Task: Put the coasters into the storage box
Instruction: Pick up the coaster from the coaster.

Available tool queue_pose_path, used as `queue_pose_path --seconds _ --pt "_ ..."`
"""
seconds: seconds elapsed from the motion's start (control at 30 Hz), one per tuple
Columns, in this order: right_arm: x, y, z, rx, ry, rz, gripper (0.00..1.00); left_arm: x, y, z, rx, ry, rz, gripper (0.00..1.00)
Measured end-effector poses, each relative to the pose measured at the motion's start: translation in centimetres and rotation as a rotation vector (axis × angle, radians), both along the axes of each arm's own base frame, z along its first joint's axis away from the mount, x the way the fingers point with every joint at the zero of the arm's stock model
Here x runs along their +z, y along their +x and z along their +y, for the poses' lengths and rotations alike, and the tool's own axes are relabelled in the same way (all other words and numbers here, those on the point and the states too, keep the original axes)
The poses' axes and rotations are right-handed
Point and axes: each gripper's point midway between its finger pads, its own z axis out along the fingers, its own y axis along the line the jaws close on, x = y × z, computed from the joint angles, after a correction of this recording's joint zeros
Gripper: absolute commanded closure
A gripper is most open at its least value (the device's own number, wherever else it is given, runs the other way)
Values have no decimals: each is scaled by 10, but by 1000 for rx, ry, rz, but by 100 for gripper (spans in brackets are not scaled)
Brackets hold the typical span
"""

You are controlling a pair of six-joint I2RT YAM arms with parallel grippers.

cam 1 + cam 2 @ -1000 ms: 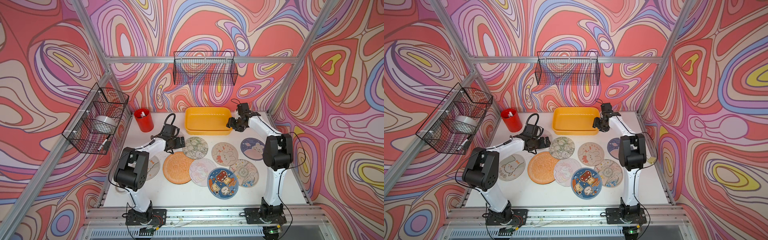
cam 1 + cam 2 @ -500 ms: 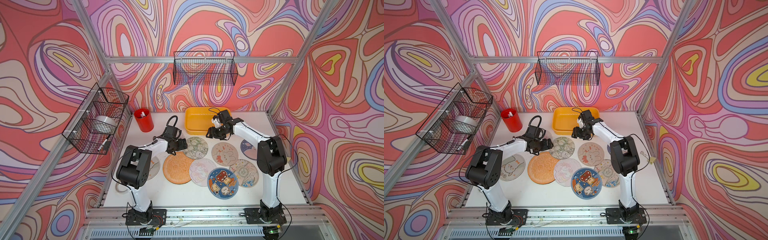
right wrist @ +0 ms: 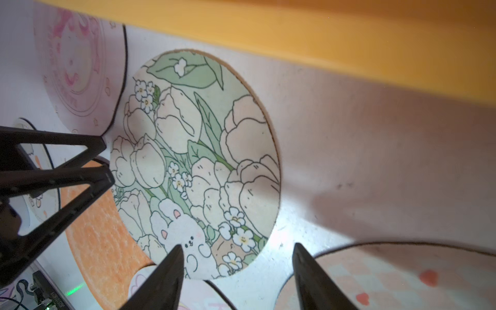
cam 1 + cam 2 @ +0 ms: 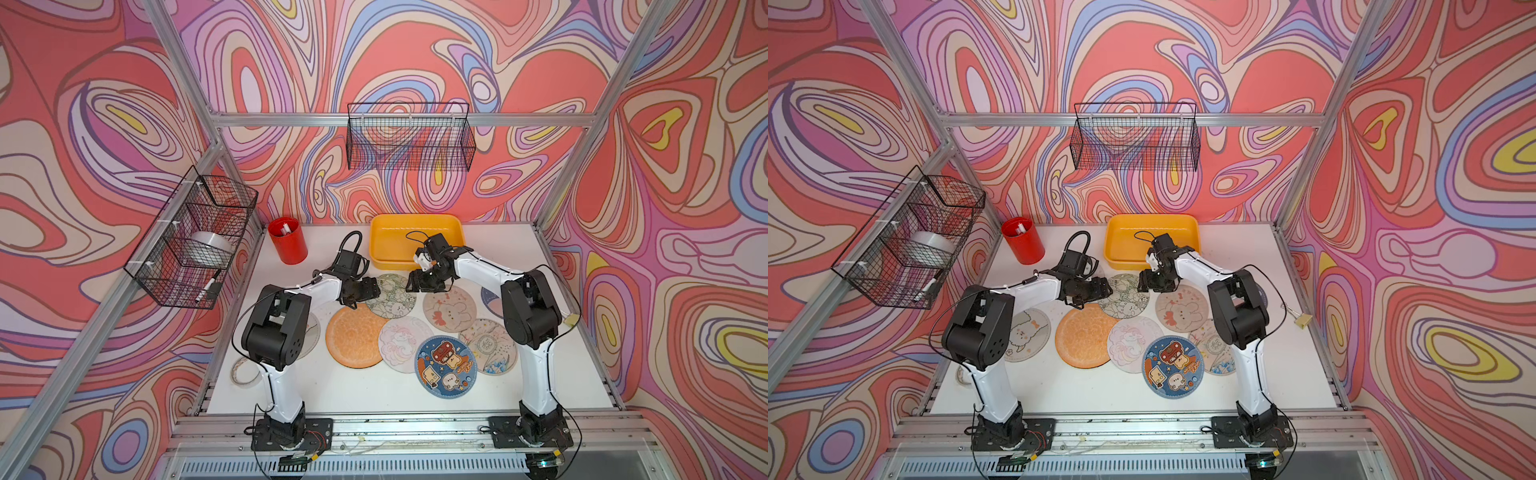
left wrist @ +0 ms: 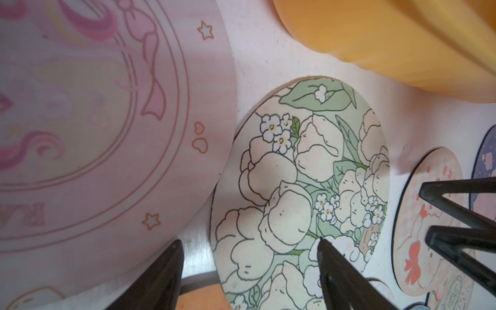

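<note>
Flat, print up, between spread, empty left gripper (image 5: 249, 247) and right gripper (image 3: 236, 247): floral coaster (image 4: 392, 296). Beyond both: storage box (image 4: 415, 219), long axis crosswise, mouth up.

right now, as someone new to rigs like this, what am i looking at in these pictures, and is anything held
Two white-and-black robot arms work over a white table. Two pictures look down on the whole scene; the other two come from a camera on each arm's wrist. Round coasters lie spread on it, among them an orange coaster and a blue coaster; behind sit a yellow storage box and a red cup. The left end effector and right end effector are both open, at opposite sides of the floral coaster. Nothing is held.
</note>
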Motion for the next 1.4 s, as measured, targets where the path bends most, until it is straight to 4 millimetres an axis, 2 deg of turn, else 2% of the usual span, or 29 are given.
queue_pose_path --seconds 0.2,0.4,0.87,1.4 --pt "-19 -3 -5 -6 -48 31 35 -1 0 -6 -17 -2 4 27" --pt "-19 -1 -5 -11 -57 24 34 -2 -6 -10 -39 8 20 30" --pt "-19 0 3 2 -43 24 36 -4 -5 -17 -65 12 33 35" --pt "-20 3 12 25 -23 33 41 -4 -4 -19 -69 5 35 36"
